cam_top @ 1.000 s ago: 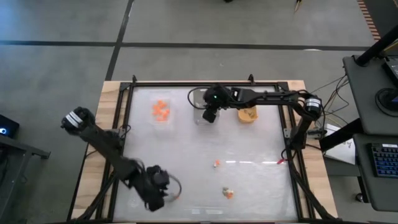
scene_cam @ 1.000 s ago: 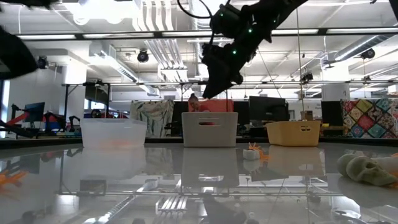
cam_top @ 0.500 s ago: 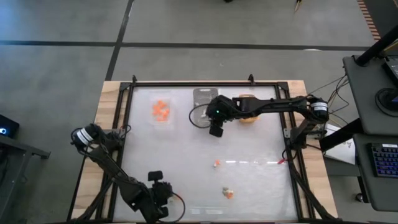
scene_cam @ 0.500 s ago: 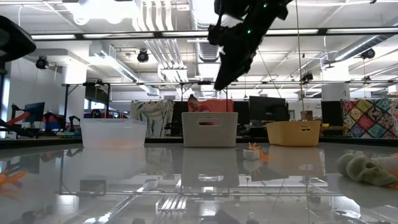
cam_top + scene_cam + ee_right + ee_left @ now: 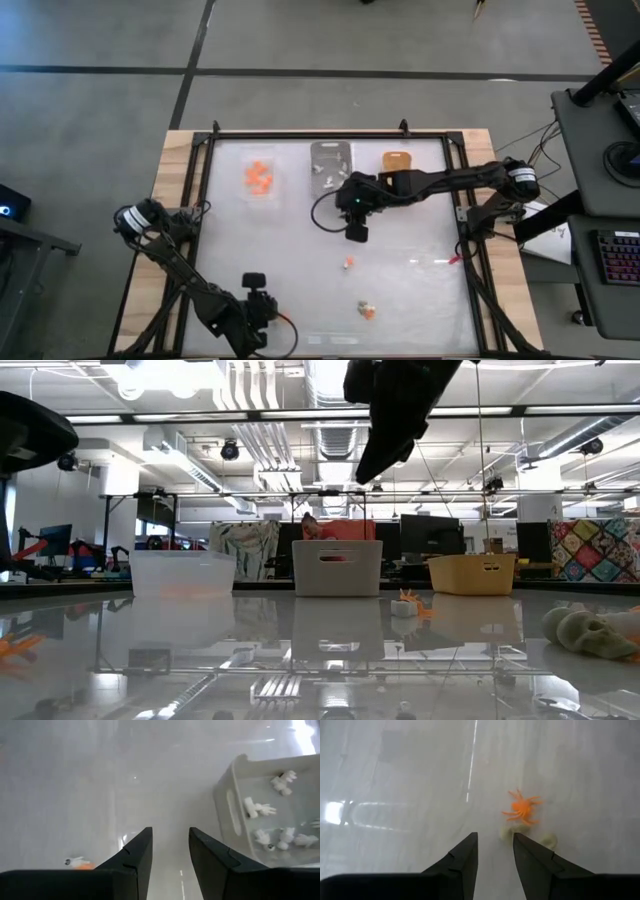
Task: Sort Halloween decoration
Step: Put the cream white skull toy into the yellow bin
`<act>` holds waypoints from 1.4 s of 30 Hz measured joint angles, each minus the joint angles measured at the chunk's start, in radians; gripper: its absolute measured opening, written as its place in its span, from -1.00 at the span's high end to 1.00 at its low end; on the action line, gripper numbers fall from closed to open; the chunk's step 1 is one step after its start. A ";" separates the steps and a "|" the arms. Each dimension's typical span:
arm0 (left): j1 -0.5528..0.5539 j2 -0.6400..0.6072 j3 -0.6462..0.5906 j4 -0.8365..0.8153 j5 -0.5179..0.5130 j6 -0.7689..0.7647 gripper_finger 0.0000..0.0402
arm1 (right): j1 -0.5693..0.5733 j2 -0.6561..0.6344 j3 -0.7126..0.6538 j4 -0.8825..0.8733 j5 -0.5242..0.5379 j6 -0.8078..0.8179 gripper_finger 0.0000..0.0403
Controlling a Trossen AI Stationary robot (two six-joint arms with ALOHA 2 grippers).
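Three groups of Halloween decoration lie loose on the table: a small white-and-orange trinket point(image 5: 348, 263) point(image 5: 77, 862) near the middle, a pale-and-orange group toward the near edge right of centre, and an orange spider point(image 5: 522, 809) with pale pieces point(image 5: 507, 832) by my left gripper. My right gripper point(image 5: 355, 232) point(image 5: 170, 845) hangs open above the table's middle, between the grey tray point(image 5: 330, 160) and the nearer trinket. My left gripper point(image 5: 262, 312) point(image 5: 495, 850) stands open at the near left, pointing at the spider group, nothing between its fingers. White skeleton pieces point(image 5: 260, 810) lie in the grey tray.
A clear tray point(image 5: 259, 180) with orange pieces stands at the far left, an orange-yellow tray point(image 5: 397, 160) at the far right of the row. In the low view a pale skull-like piece point(image 5: 590, 630) lies at the right. A black frame point(image 5: 205, 200) rims the table.
My right gripper has drawn away from above the grey tray toward the table's near edge, staying high and open, and now hangs over the middle. My left arm has folded lower at the near left, and its gripper has turned and sunk a little.
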 joint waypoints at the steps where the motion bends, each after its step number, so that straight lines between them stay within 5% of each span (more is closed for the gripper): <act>1: 0.000 0.000 -0.002 0.012 0.000 0.007 0.47 | 0.007 0.000 -0.001 -0.001 -0.001 0.004 0.41; 32: 0.000 -0.008 -0.166 0.286 0.028 0.258 0.47 | 0.279 0.000 -0.001 -0.046 0.010 0.292 0.41; 42: 0.004 -0.038 -0.286 0.495 0.024 0.281 0.47 | 0.326 0.000 -0.002 -0.042 0.091 0.344 0.41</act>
